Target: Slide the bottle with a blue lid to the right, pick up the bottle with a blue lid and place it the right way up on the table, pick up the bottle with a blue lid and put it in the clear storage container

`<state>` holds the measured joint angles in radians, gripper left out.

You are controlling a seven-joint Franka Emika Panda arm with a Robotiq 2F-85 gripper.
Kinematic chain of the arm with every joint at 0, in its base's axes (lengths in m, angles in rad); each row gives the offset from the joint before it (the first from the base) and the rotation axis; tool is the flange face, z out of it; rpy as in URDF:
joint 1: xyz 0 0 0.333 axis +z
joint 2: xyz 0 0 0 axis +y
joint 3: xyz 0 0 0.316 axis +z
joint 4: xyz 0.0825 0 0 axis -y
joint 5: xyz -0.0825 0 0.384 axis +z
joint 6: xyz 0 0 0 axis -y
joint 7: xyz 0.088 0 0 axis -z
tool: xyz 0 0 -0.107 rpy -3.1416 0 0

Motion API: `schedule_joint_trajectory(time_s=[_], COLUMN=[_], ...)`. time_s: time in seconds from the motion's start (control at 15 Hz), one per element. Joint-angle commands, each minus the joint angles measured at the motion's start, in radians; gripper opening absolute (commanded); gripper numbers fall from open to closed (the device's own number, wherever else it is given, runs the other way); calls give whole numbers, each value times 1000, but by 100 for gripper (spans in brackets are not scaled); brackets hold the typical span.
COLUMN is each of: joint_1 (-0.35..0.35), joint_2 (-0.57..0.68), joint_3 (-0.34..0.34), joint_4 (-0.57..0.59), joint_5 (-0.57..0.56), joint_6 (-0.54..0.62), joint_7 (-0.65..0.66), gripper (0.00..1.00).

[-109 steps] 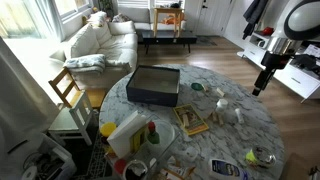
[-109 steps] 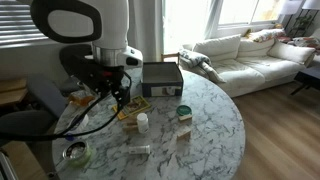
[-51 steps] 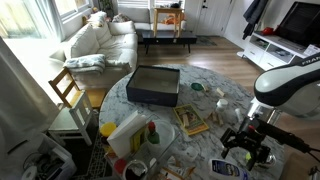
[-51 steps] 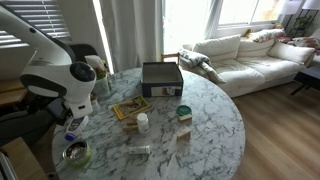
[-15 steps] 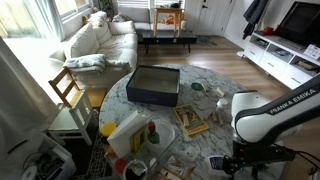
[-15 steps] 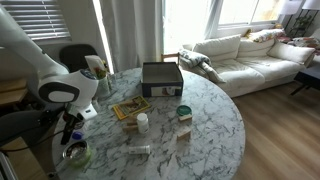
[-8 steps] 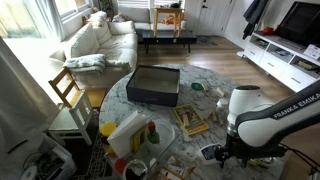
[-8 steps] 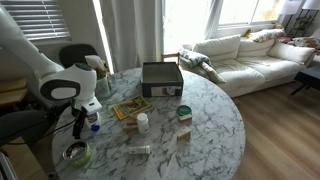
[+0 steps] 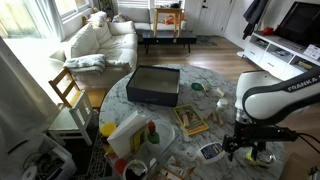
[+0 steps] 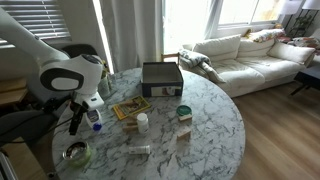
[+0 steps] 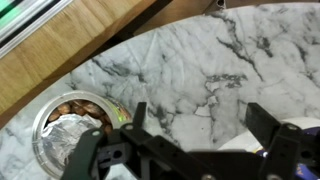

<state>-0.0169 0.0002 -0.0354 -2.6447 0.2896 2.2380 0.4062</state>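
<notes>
The bottle with a blue lid (image 9: 210, 152) lies on its side on the marble table near the front edge. It also shows in an exterior view (image 10: 93, 120), with its blue cap toward the table edge. My gripper (image 9: 243, 150) hangs low over the table just beside the bottle, as an exterior view also shows (image 10: 74, 124). In the wrist view the gripper (image 11: 201, 110) is open and only bare marble lies between its fingers. A pale label edge shows by the right finger (image 11: 268, 125). The dark storage container (image 9: 153, 86) sits at the table's far side (image 10: 161, 78), apart from the bottle.
A foil-lined bowl (image 9: 262, 156) sits close to the gripper by the table edge (image 11: 68, 128). A book (image 9: 190, 121), a white pill bottle (image 10: 143, 122) and small blocks lie mid-table. A tilted white plastic box (image 9: 127, 130) and red and green items (image 9: 152, 132) stand off to one side.
The arm has swung along the table's front edge. The bottle has slid a short way inward from the edge toward the table's middle. The gripper now stands beside it, open.
</notes>
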Motion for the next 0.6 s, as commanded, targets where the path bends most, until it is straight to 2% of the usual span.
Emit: schedule_joint_trajectory(time_s=[0.0, 0.2, 0.4, 0.47, 0.53], joint_1=[-47, -68, -75, -75, -76], joint_2=[-65, -44, -11, -36, -28], joint_3=[-41, -69, -76, -70, -71], joint_4=[13, 9, -11, 11, 9], joint_5=[88, 259, 417, 330, 340], joint_6=[-100, -7, 161, 69, 88], joint_7=[-89, -142, -187, -143, -152], gripper=[100, 100, 100, 100, 100])
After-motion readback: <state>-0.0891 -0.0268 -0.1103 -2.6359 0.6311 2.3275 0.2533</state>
